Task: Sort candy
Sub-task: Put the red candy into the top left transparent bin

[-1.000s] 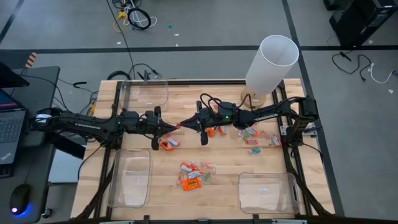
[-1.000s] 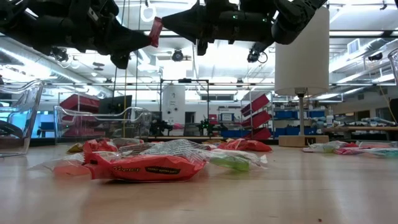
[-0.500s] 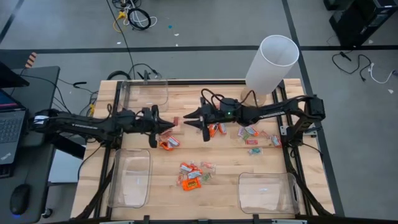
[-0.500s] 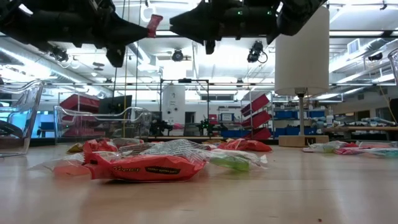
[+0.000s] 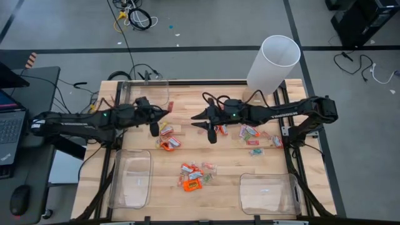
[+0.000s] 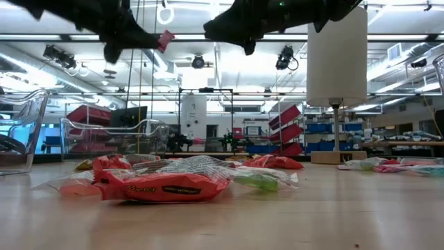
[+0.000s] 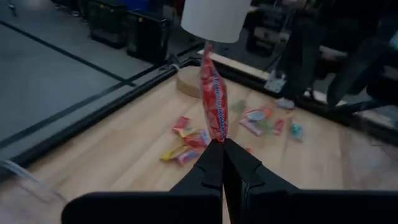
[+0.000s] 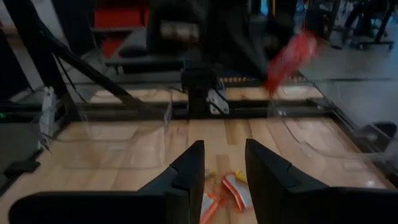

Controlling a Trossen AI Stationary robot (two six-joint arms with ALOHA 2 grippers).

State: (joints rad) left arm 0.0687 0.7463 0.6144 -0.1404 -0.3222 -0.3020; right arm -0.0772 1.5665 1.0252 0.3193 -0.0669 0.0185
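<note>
My left gripper [image 5: 164,113] hangs above the table's middle left, shut on a red-and-pink wrapped candy [image 7: 213,93]. That candy also shows in the low view [image 6: 165,39] and in the right wrist view [image 8: 290,56]. My right gripper [image 5: 195,120] faces it from the right, open, with nothing between its fingers [image 8: 186,171]. Loose candy lies on the wood in three groups: an orange one [image 5: 167,143] below the left gripper, one near the middle front [image 5: 194,176], and one at the right [image 5: 253,134]. My left gripper pinches the candy's near end [image 7: 216,135] between its two fingertips. The fingers reach almost level, from the table's left. The rest of the wrapper sticks out beyond the tips, lifted well clear of the table.
Clear plastic bins stand at the far left [image 5: 145,94], near left [image 5: 131,178] and near right [image 5: 269,192]. A tall white cylinder [image 5: 272,62] on a round base stands at the far right. The table has a dark frame along its edges [image 5: 294,156].
My right gripper has opened, let go of the red-and-pink candy and drawn back toward the table's right. My left gripper, still shut on the candy, has risen and carried it toward the table's far left, tipping up to almost level.
</note>
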